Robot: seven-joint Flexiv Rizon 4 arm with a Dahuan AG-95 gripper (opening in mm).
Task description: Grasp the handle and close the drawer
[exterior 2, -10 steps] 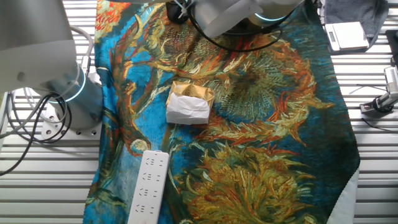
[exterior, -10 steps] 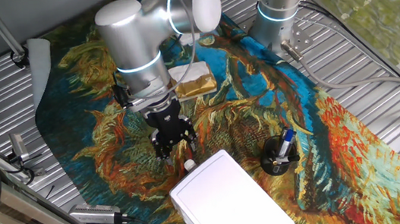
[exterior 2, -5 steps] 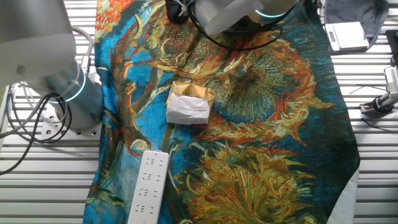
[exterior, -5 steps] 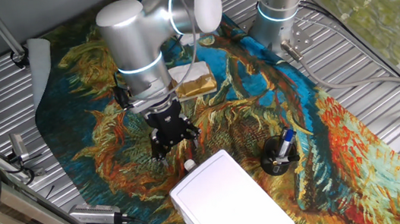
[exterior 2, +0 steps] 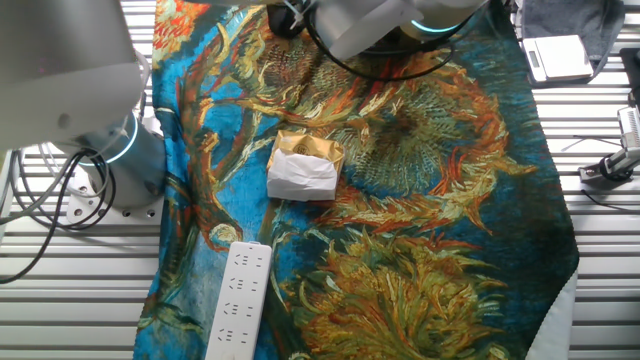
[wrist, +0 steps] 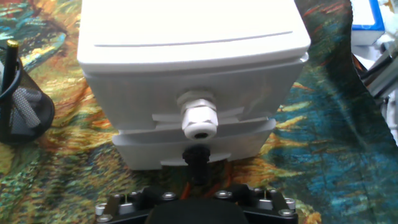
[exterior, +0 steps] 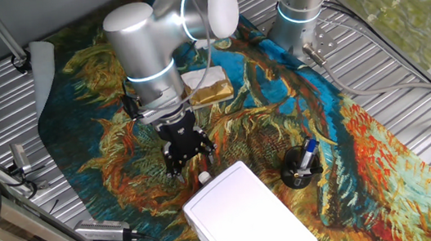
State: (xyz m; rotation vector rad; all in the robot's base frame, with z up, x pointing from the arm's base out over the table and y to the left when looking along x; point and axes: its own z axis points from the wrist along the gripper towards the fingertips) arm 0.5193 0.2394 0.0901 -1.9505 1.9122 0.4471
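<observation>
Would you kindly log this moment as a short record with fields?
tool: over the cloth, short of the box, not touching the knob; open
knob: whitish, faces the hand camera, free
drawer: lower front sticks out a little from the box
box: white, flat top
sponge: apart, mid-cloth
cup: black mesh, beside the box

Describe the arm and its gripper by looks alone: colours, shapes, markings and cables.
The arm is built of fat, rounded silver-grey segments with glossy white links, and a thin glowing cyan ring circles a joint. A slim cable runs beside the wrist. The gripper is small, black and blocky, with short dark fingers; the hand view shows a row of silver screw heads along its black body. No logo or lettering is legible.
</observation>
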